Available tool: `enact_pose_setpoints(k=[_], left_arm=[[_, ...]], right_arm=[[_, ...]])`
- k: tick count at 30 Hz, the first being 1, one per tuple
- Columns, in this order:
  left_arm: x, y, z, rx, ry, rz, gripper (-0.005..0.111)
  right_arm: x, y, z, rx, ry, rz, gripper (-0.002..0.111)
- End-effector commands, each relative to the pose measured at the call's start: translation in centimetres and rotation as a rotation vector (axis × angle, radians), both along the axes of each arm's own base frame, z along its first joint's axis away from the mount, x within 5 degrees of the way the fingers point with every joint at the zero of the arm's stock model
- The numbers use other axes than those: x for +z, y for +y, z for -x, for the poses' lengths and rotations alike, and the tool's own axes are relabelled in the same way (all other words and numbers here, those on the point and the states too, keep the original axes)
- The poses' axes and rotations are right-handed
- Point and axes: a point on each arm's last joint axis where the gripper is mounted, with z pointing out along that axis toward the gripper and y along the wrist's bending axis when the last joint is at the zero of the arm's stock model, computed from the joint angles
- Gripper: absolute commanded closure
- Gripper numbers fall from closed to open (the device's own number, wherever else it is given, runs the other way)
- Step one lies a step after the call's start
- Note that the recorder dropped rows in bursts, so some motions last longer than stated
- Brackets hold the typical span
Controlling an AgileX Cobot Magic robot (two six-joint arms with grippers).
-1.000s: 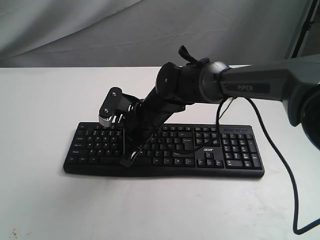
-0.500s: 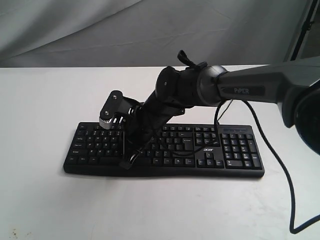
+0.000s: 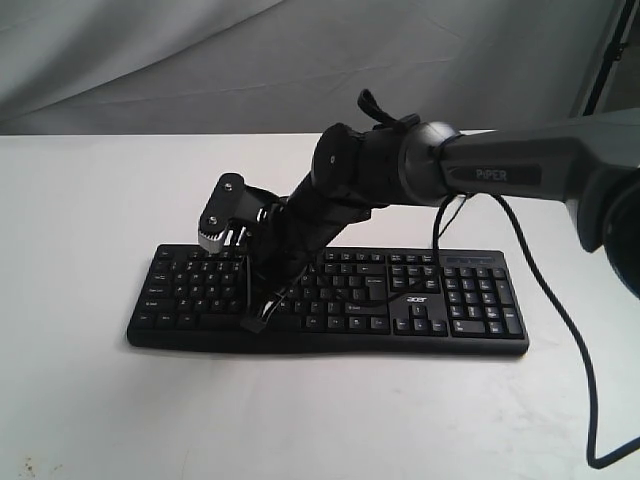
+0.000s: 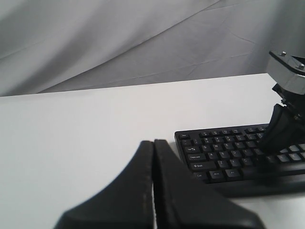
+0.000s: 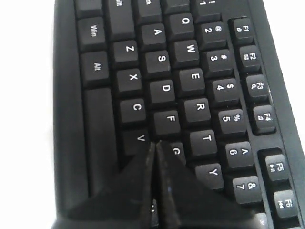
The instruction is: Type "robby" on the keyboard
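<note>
Here, the wide flat black keyboard (image 3: 440, 300) with white key legends lies on the white desk (image 3: 90, 200), toward 6 o'clock from the middle of the exterior view, its long side running from 9 to 3 o'clock. The number pad is at its 3 o'clock end, with a small white "acer" logo (image 3: 417, 297) just beside that block. A grey cloth backdrop (image 3: 200, 60) hangs behind the desk at 12 o'clock. The dark grey right arm (image 3: 500, 170), lettered "PiPER", comes in from 3 o'clock and slants down across the keyboard toward 8 o'clock. The right arm's black fingers (image 3: 258, 312) are over the letter keys in the keyboard's 9 o'clock half. In the right wrist view these fingers (image 5: 181, 191) are clenched together with only a thin seam between them, and their shared tip sits among the V, F and G keys of the keyboard (image 5: 162, 62); whether it presses any key cannot be told. The left arm's black fingers (image 4: 133, 191) are likewise clenched, over bare desk, well apart from the keyboard (image 4: 224, 157).
</note>
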Motion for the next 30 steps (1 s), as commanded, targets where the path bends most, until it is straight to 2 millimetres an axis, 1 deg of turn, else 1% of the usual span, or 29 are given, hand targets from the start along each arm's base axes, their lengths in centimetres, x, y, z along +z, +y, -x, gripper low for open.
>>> enact_pose_setpoints(k=[1, 11, 18, 30], left_arm=[[-0.1, 0.0, 0.0, -0.006, -0.005, -0.001, 0.107], [-0.1, 0.0, 0.0, -0.006, -0.005, -0.001, 0.107], [-0.1, 0.0, 0.0, -0.006, -0.005, -0.001, 0.107], [-0.1, 0.0, 0.0, -0.006, -0.005, -0.001, 0.107]], right_arm=[[0.7, -0.2, -0.3, -0.012, -0.013, -0.011, 0.108], [0.7, -0.2, -0.2, -0.014, -0.005, -0.010, 0.108], [-0.5, -0.2, -0.2, -0.014, 0.022, 0.005, 0.108], [-0.9, -0.2, -0.1, -0.014, 0.041, 0.012, 0.108]])
